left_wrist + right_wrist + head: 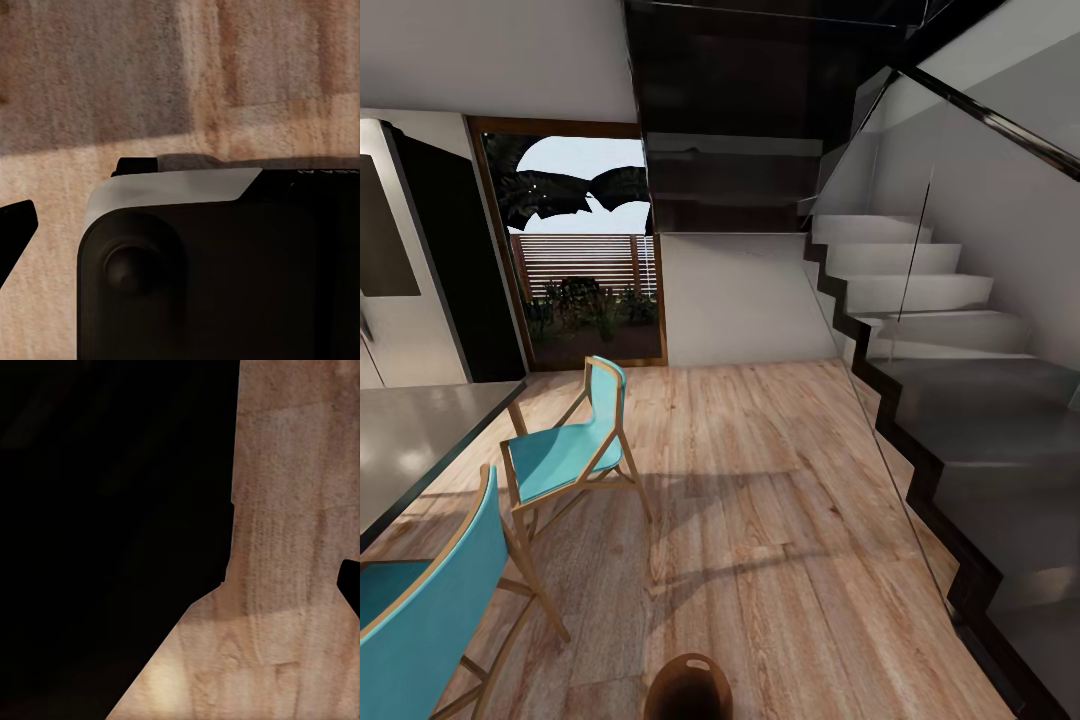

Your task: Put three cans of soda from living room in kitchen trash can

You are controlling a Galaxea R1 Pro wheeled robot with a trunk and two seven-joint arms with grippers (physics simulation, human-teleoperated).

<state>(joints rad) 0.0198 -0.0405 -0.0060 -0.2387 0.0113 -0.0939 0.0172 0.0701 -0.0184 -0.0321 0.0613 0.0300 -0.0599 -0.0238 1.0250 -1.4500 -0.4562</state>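
From the head view, the trash can (688, 688) sits on the wood floor (780, 480) at the near edge, just ahead of the robot; two blue chairs (565, 450) stand left beside one grey table (410, 440), one staircase (950, 400) rises right. To fetch cans, I judge the robot should turn slowly, steering clear of chairs. The left and right wrist views show floor and dark robot body; whether either gripper is spread, I cannot tell.

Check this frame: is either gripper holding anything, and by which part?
Cannot be told. No soda can shows, and neither wrist view makes the fingers clear. The trash can stands unheld on the wood floor.
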